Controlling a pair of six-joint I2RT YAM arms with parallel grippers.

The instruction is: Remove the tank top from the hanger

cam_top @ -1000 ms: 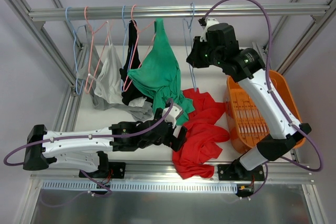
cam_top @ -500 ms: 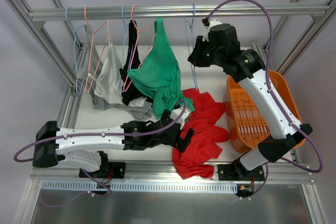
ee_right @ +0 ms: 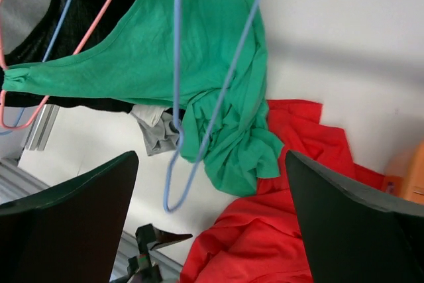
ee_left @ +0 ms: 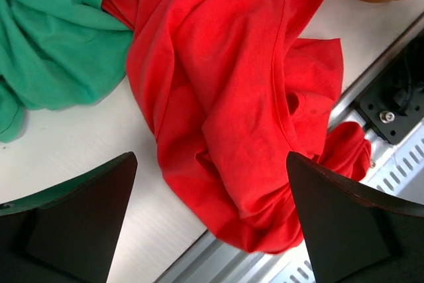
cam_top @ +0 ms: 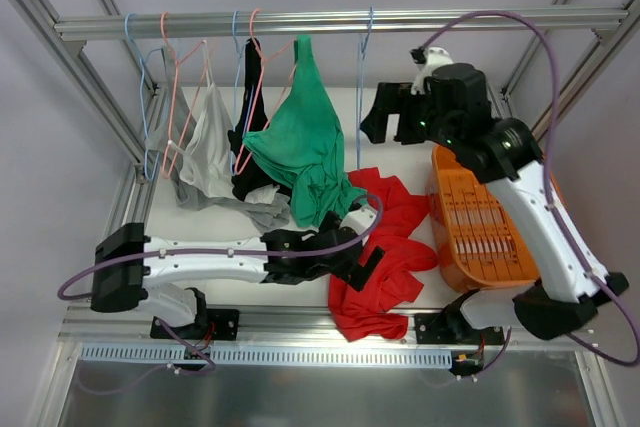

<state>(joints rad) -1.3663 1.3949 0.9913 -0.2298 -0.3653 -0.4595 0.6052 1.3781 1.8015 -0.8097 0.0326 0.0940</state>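
A red tank top [cam_top: 385, 247] lies crumpled on the table, off any hanger; it also fills the left wrist view [ee_left: 232, 97] and shows low in the right wrist view [ee_right: 285, 230]. A bare blue hanger [cam_top: 362, 97] hangs from the rail, and the right wrist camera sees it [ee_right: 177, 51] in front of the green cloth. My right gripper [cam_top: 390, 122] is open just right of that hanger, apart from it and holding nothing [ee_right: 211, 157]. My left gripper [cam_top: 362, 265] hovers open over the red tank top's near edge [ee_left: 211, 164], empty.
A green tank top [cam_top: 305, 137] hangs on a pink hanger, with black [cam_top: 250, 97] and grey [cam_top: 210, 147] garments on hangers to its left along the rail [cam_top: 450, 19]. An orange basket [cam_top: 490, 227] stands at the right. A metal channel runs along the table's front edge [ee_left: 397, 164].
My right gripper has opened, let go of the blue hanger and drawn back to the right; the hanger now hangs straight. My left arm has reached further right over the red tank top.
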